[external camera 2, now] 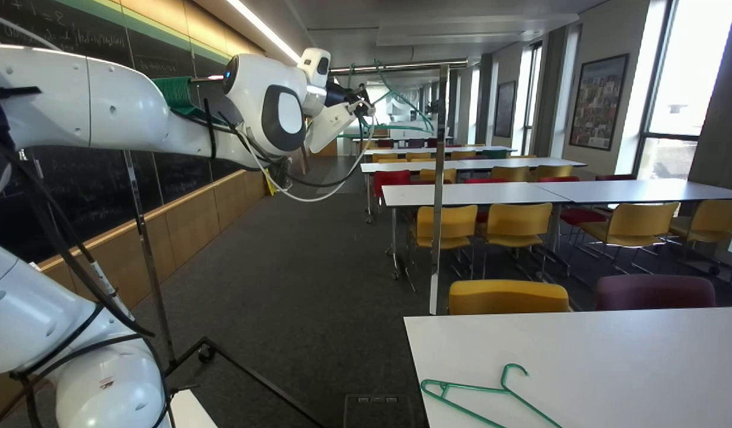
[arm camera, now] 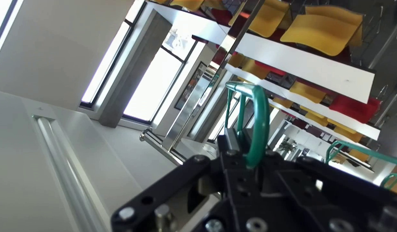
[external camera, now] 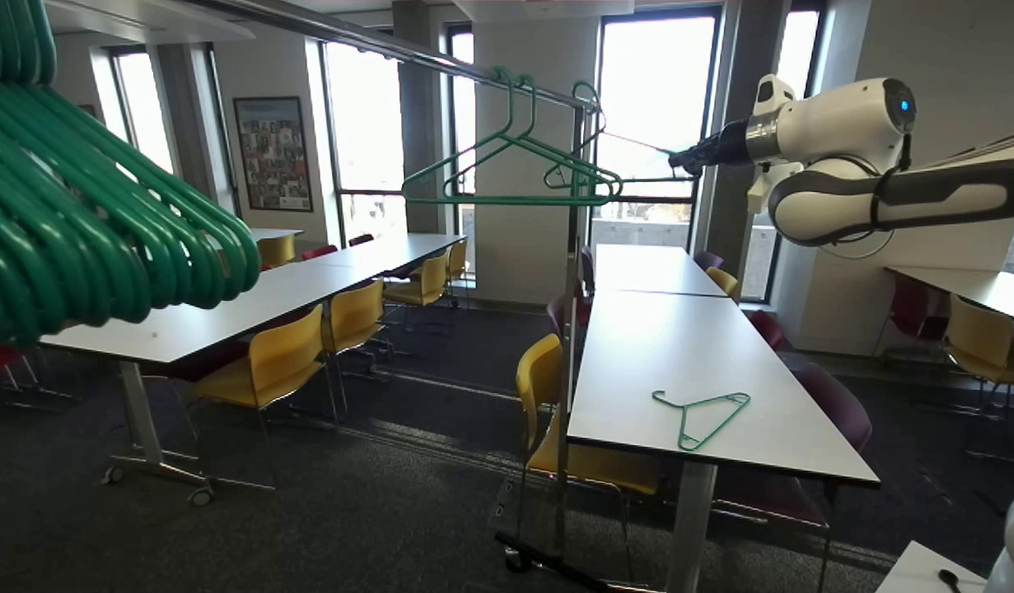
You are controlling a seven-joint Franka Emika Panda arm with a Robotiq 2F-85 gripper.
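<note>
In the wrist view my gripper (arm camera: 239,139) is shut on a green plastic hanger (arm camera: 263,119). Part of that hanger curves up near the camera, and its thinner bars run down behind the fingertips. An exterior view has the gripper (external camera: 678,161) out to the side of the clothes rail's end. The held hanger reaches from it towards the metal rail (external camera: 449,63), its hook near the rail's end; I cannot tell whether the hook touches the rail. Close by, two more green hangers (external camera: 511,200) hang on the rail.
A dense bunch of green hangers (external camera: 103,231) fills the rail's far part. An upright post (external camera 2: 438,208) supports the rail near the gripper. One green hanger (external camera 2: 476,389) lies on a white table (external camera: 647,346). Yellow chairs (external camera: 288,354) and further tables stand around; loose cables (external camera 2: 306,198) hang from the arm.
</note>
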